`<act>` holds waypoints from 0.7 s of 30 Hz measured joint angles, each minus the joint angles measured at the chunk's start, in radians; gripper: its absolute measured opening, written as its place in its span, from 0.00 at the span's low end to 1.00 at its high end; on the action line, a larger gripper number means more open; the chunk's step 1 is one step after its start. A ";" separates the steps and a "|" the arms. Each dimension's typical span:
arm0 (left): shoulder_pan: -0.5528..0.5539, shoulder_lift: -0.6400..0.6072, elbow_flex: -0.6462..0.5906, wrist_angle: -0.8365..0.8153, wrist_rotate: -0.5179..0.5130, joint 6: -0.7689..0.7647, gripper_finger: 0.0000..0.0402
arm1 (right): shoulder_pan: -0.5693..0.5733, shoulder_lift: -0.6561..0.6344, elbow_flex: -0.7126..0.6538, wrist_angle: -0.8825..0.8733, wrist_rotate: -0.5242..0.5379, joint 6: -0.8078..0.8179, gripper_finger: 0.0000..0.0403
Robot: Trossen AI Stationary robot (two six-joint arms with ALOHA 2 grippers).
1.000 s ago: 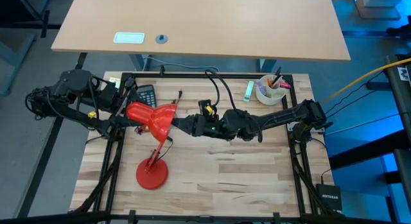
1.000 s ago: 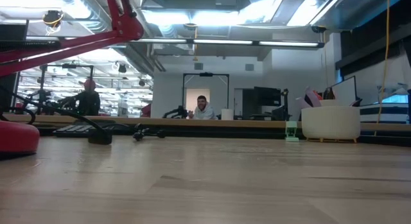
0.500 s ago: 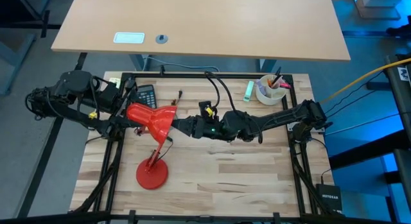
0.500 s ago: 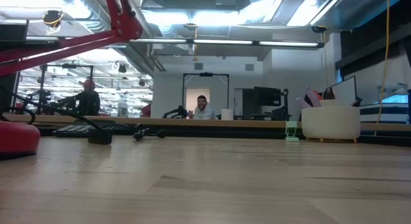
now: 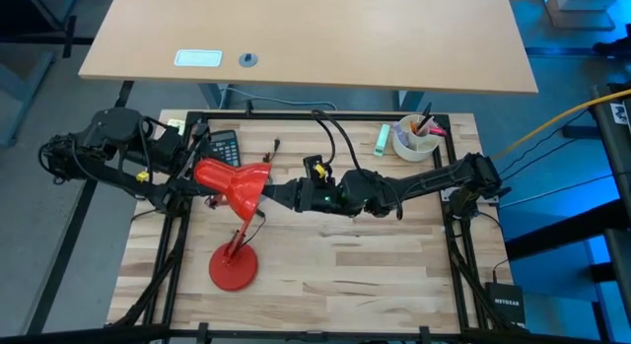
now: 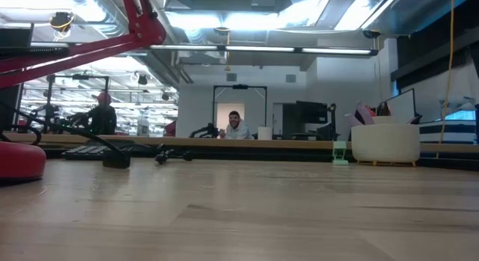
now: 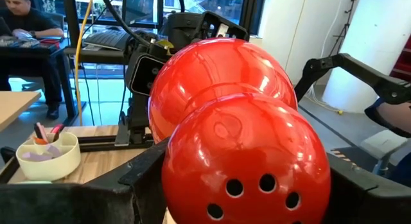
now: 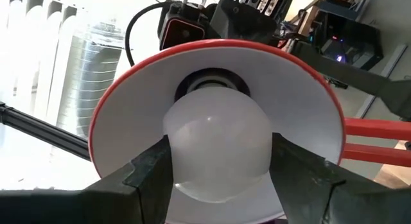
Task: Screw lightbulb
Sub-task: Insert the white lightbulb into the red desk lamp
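Note:
A red desk lamp stands on its round base (image 5: 233,269) near the table's left front. Its red shade (image 5: 237,182) is held sideways above the table, mouth toward the right. The white frosted lightbulb (image 8: 217,139) sits inside the shade's white interior (image 8: 302,128), its base hidden in the socket. My right gripper (image 8: 218,179) is shut on the bulb at the shade's mouth (image 5: 268,191). My left gripper (image 7: 237,185) is shut on the shade's rounded back end (image 7: 244,160) from the left. My left gripper clasps the shade's rounded rear cap (image 7: 192,179) between its two fingers, coming level from the table's left. The shade is lifted clear of the table, lying on its side. My right gripper pinches the bulb's round globe (image 8: 176,153) between its two fingers (image 8: 151,166), one on each side. It comes level from the table's right, pointing into the shade's mouth. The bulb is inside the shade, clear of the table.
A black calculator (image 5: 225,145) lies at the far left. A white cup of pens (image 5: 414,137) and a small green object (image 5: 380,138) stand at the far right. Cables run along the far edge. People sit in the room beyond the table (image 6: 236,126).

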 joint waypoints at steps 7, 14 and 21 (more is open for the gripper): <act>0.000 0.000 0.000 0.001 -0.002 0.003 0.66 | 0.000 0.000 0.000 -0.001 0.020 -0.001 0.57; 0.000 0.000 0.000 0.000 -0.002 0.003 0.66 | 0.000 0.000 0.000 -0.001 0.026 0.000 0.60; 0.000 -0.001 0.000 0.001 -0.004 0.000 0.66 | 0.001 0.002 0.000 0.018 0.027 0.009 0.85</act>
